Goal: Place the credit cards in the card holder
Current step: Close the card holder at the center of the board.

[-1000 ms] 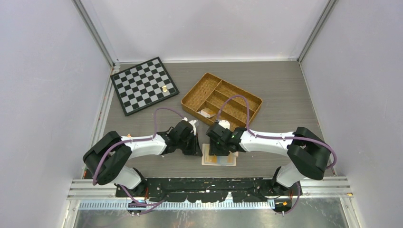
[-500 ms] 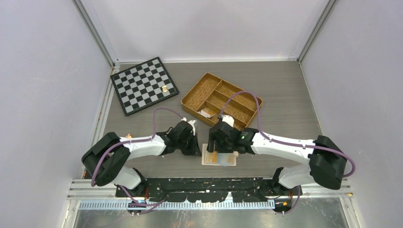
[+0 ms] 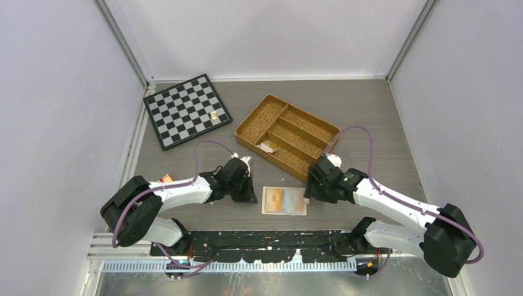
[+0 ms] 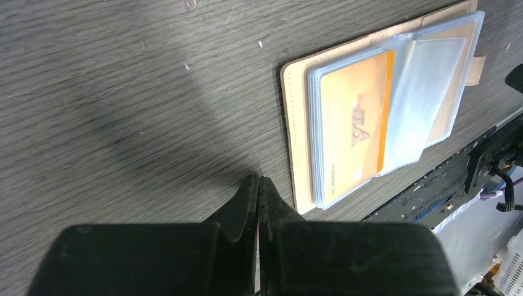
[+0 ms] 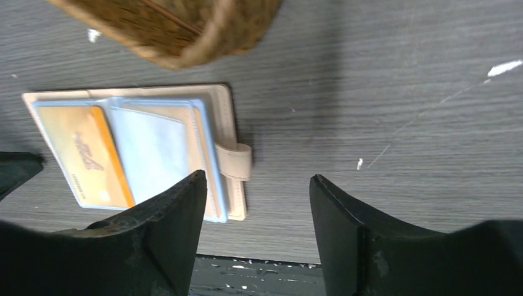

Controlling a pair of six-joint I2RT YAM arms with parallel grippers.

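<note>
An open peach card holder [image 3: 284, 201] lies flat on the grey surface near its front edge, with an orange credit card [image 4: 351, 129] tucked in a clear sleeve. The left gripper [image 4: 259, 180] is just left of it, jaws pressed together. The right gripper [image 5: 258, 179] hovers by its snap tab, jaws spread and empty. A wicker tray [image 3: 261, 117] sits behind.

The right fingers [image 5: 176, 231] have spread apart and pulled rightward off the card holder [image 5: 221, 123]

Inside card holder [image 3: 266, 209], credit card [image 3: 275, 198]; tray [image 3: 262, 117] behind
</note>
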